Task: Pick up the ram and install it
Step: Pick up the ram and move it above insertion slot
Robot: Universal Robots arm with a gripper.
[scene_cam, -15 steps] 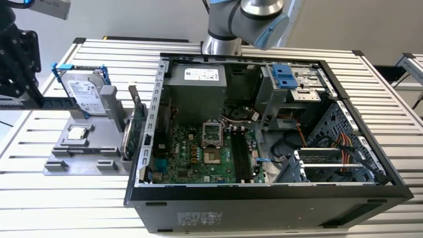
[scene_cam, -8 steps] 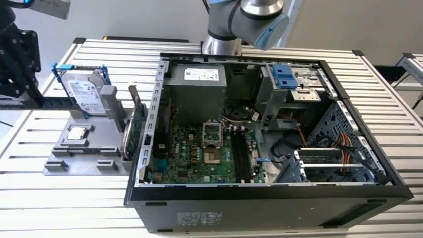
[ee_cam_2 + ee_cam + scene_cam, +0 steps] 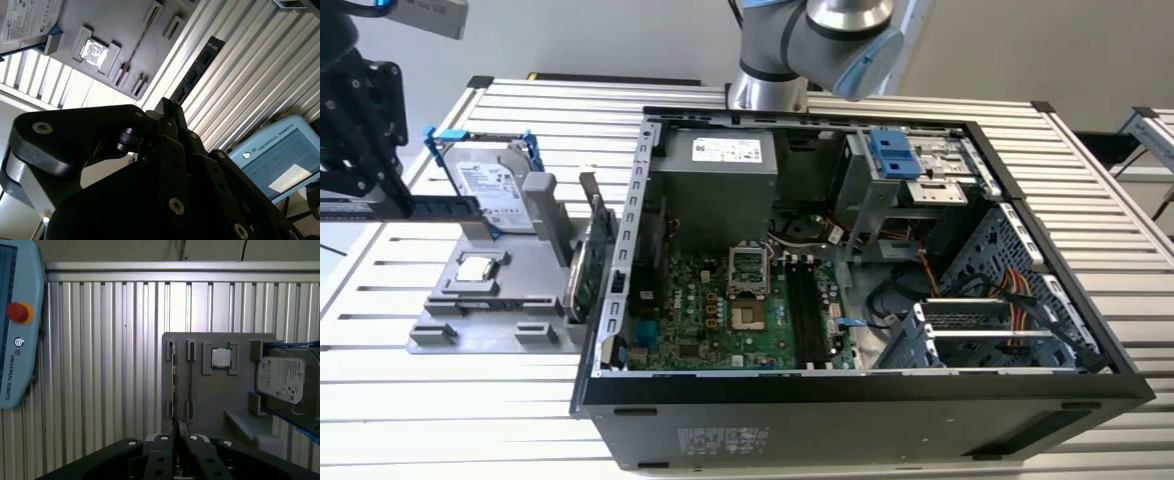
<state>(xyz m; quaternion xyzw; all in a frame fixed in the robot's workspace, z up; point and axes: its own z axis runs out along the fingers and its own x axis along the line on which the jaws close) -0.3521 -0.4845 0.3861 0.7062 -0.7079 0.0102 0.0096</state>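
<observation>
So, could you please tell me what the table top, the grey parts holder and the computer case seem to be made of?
The table top: likely aluminium, bare silvery ribbed slats with a soft sheen. The grey parts holder: probably plastic, uniform matte grey, moulded slots. The computer case: seemingly sheet metal, black painted outside, bare grey inside with punched holes.

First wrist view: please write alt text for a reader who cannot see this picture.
The black gripper holds the ram, a thin stick seen edge-on, above a slatted metal table. Beneath lies a grey holder with a processor chip, another thin stick in a slot and a hard drive with blue rails; a pale blue teach pendant rests nearby.
</observation>
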